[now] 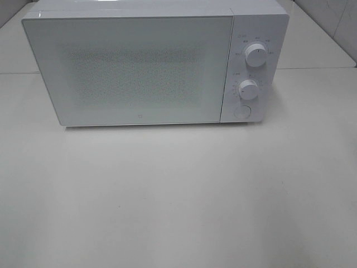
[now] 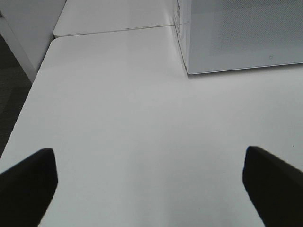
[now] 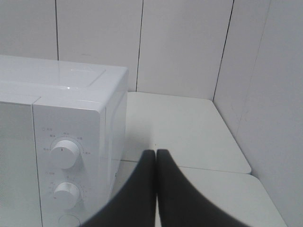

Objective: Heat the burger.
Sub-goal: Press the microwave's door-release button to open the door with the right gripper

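Note:
The burger is out of view in all three views. The white microwave stands at the back of the white table with its door closed; its perforated window shows nothing inside. My left gripper is open, its dark fingers spread wide over bare table, with the microwave's lower left corner ahead. My right gripper is shut with nothing between its fingers, raised beside the microwave's control panel. Neither gripper shows in the exterior high view.
The panel carries two white knobs and a round button. White tiled walls close the back right corner. The table's left edge drops to a dark floor.

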